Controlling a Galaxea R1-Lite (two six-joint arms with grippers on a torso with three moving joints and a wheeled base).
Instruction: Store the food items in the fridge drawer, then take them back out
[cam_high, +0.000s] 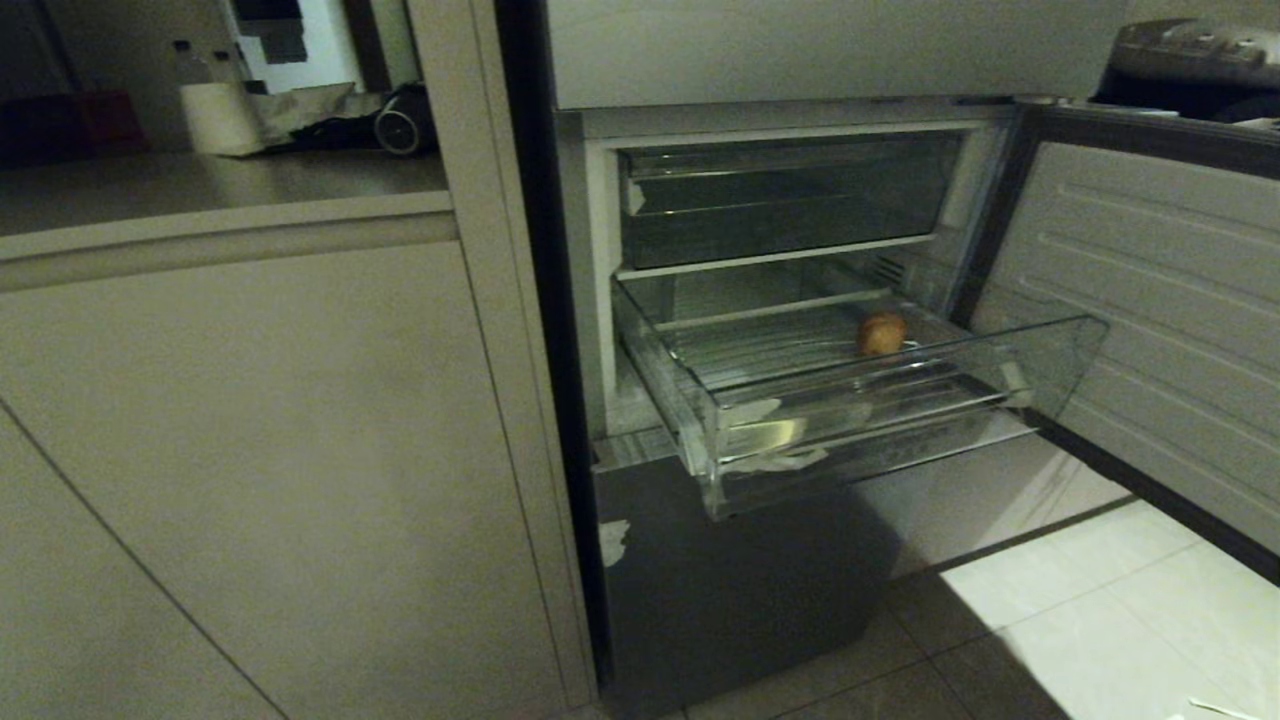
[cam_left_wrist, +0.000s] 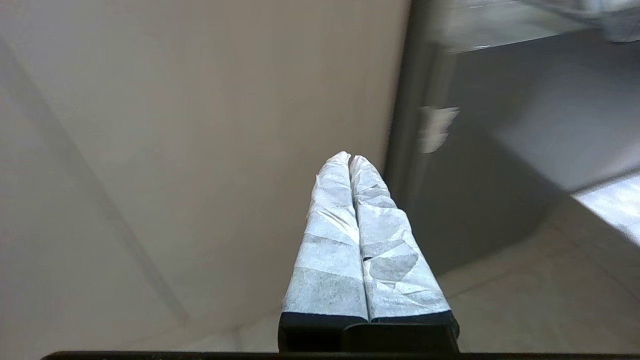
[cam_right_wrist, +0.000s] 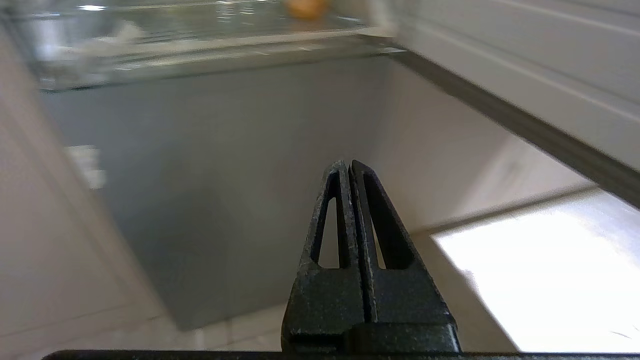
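Two grippers hang low, neither holding anything: the left gripper (cam_left_wrist: 350, 159), its fingers wrapped in white cloth and pressed together, points at the beige cabinet (cam_left_wrist: 200, 125) beside the fridge, and the right gripper (cam_right_wrist: 348, 165), black fingers closed tip to tip, points at the grey lower door panel (cam_right_wrist: 225, 190) under the drawer. Neither arm shows in the head view. Farther on, the clear drawer (cam_high: 850, 420) stands pulled out of the open fridge. The potato (cam_high: 881, 333) lies on its ribbed floor, toward the back right. Above it sits a bin (cam_high: 780, 200), pushed in.
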